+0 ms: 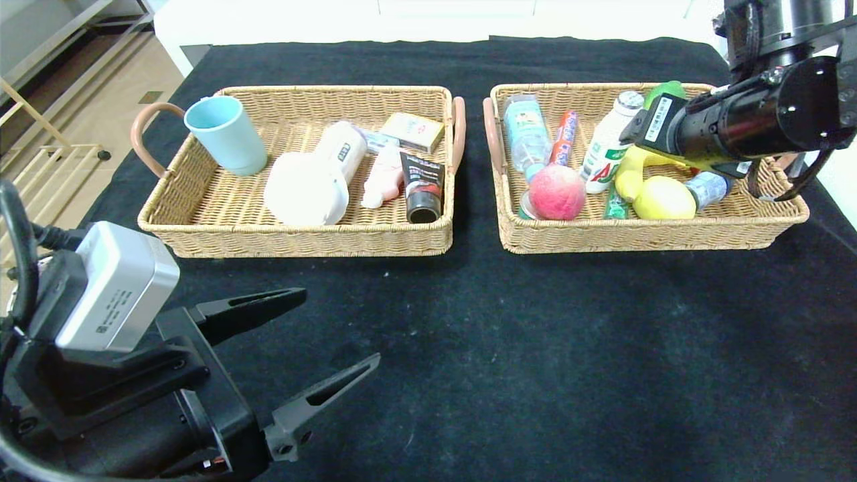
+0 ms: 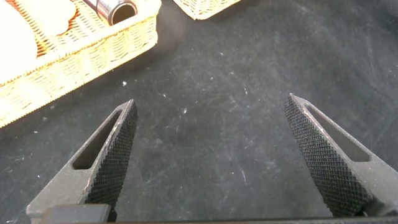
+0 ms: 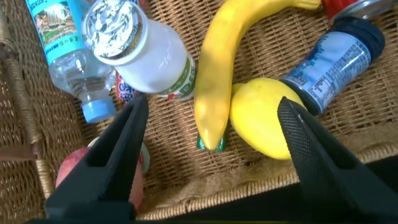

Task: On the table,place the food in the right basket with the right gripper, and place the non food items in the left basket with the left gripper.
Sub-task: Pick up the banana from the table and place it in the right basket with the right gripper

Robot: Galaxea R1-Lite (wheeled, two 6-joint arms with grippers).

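Observation:
The left basket (image 1: 294,241) holds a blue cup (image 1: 226,134), a white appliance (image 1: 315,177), a pink item (image 1: 383,177), a black tube (image 1: 423,187) and a small box (image 1: 413,130). The right basket (image 1: 643,237) holds a water bottle (image 1: 527,134), a peach (image 1: 557,193), a white drink bottle (image 1: 606,144), a banana (image 1: 629,171) and a lemon (image 1: 664,199). My right gripper (image 3: 211,102) is open and empty, low over the banana (image 3: 230,56) and lemon (image 3: 264,118). My left gripper (image 1: 341,325) is open and empty over bare black cloth at the front left.
The right basket also holds a red stick pack (image 1: 564,137), a green item (image 1: 664,90) and a small blue bottle (image 1: 706,187). The left wrist view shows the left basket's front corner (image 2: 81,53) beyond the open left gripper (image 2: 211,99). A wooden rack stands off the table's left side.

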